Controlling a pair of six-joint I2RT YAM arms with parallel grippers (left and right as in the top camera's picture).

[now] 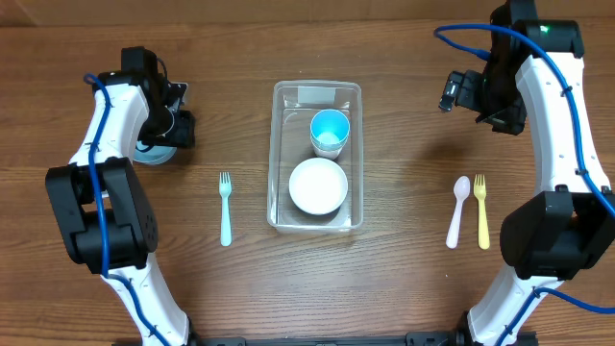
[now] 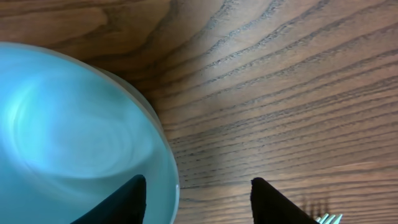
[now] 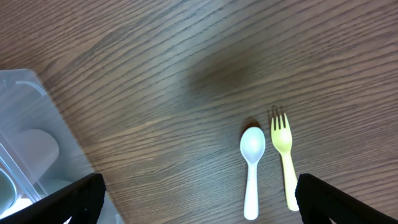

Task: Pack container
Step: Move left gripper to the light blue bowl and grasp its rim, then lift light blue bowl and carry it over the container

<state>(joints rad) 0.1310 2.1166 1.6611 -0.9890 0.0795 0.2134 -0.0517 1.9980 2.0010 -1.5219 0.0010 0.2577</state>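
On the wooden table [image 1: 404, 144], my left gripper [image 2: 198, 180] straddles the teal bowl [image 2: 74, 124] rim, unclenched; the container [image 1: 317, 88] lies to its right. My right gripper [image 3: 200, 180] gapes empty.

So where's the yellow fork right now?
Seen from overhead, the yellow fork lies on the right side, just right of the white spoon and well right of the clear container.
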